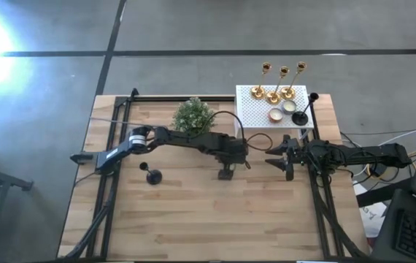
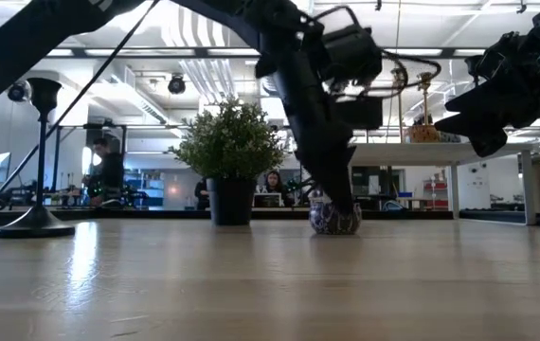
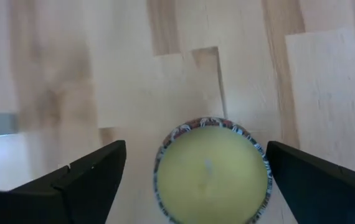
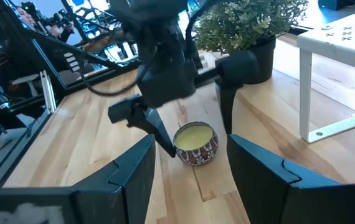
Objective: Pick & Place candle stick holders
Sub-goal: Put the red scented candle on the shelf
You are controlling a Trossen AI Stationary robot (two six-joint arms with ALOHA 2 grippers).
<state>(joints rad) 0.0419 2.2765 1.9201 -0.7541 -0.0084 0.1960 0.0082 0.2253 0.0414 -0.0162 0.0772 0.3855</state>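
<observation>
Left gripper (image 1: 226,173), mid-frame, straddles a candle tin (image 3: 212,169) with fingers released; closing off-centre could skid it away.

A dark gripper (image 2: 334,213) reaches down onto a small patterned candle tin (image 2: 334,220) beside the potted plant (image 2: 229,152).

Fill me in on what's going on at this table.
The left gripper is down on the wooden table, open, with its fingers on either side of a small candle tin; it is not gripping it. The right gripper hangs open nearby, facing it. Three gold candle stick holders stand on the white perforated box; one black holder stands on the table.
</observation>
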